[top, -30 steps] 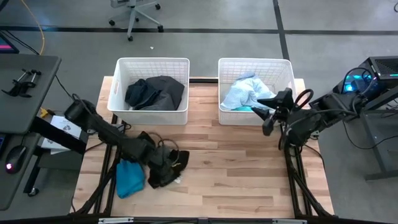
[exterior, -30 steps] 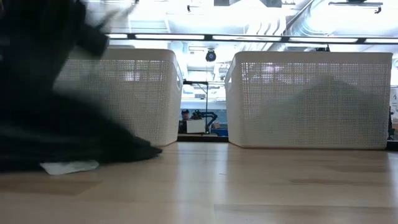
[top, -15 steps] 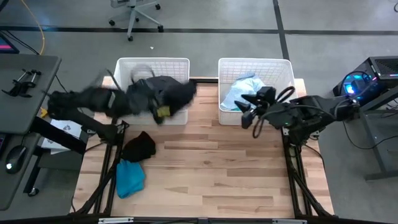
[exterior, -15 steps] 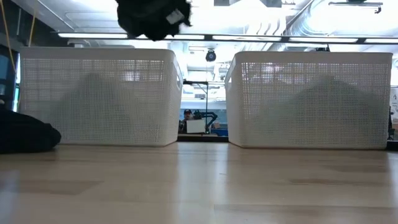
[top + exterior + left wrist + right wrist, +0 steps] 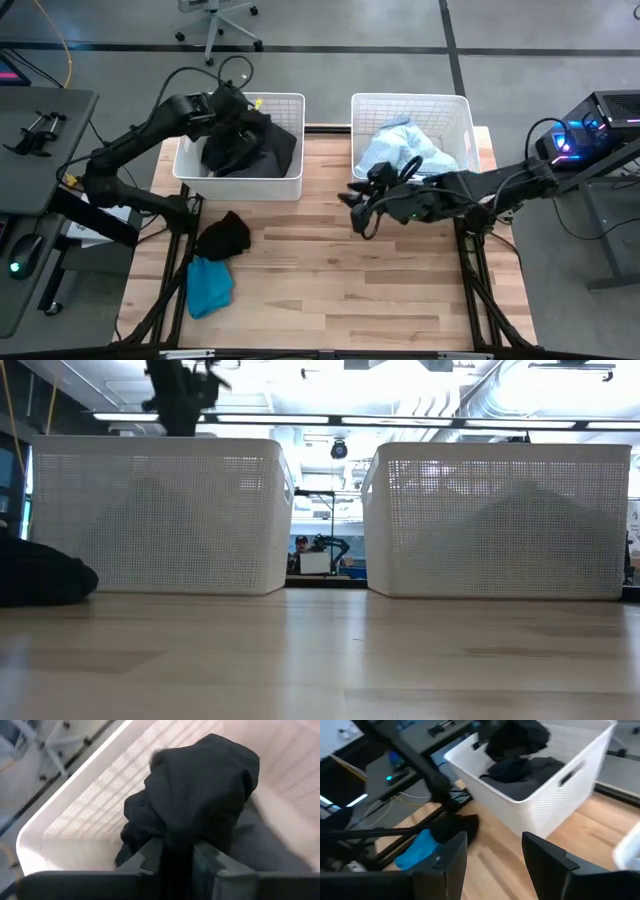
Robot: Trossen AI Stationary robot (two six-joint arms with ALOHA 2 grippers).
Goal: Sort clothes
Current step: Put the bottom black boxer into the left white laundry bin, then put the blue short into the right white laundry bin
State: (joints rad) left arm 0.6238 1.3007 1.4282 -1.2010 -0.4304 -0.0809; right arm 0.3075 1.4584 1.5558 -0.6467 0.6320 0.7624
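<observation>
Black garment [image 5: 40,573] on the table, cut off at the frame edge

A pale wooden bench [image 5: 330,270] carries it all. Two white slatted baskets stand side by side along its far edge: the left basket [image 5: 240,185] and the right basket [image 5: 362,175], a narrow gap between them. Near the bench's left edge lies a black garment [image 5: 223,236], and just in front of it, touching, a turquoise blue garment [image 5: 209,285].
</observation>
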